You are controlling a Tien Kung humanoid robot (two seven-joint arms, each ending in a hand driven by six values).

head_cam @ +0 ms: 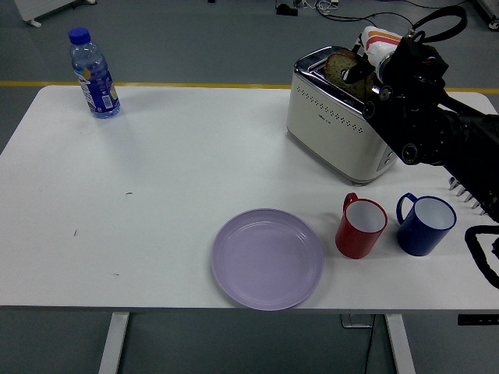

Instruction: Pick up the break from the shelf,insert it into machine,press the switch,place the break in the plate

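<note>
A slice of brown bread (341, 67) stands half out of the top slot of the white toaster (331, 121) at the table's back right. My right hand (365, 72) comes in from the right and is shut on the bread's upper right edge. The lilac plate (268, 258) lies near the table's front edge, left of the cups. The left hand is out of view.
A red cup (361, 226) and a blue cup (426, 224) stand in front of the toaster, under my right arm. A water bottle (93, 74) stands at the back left. A striped object (380, 40) shows behind my hand. A rack's prongs (466, 196) show at the right edge.
</note>
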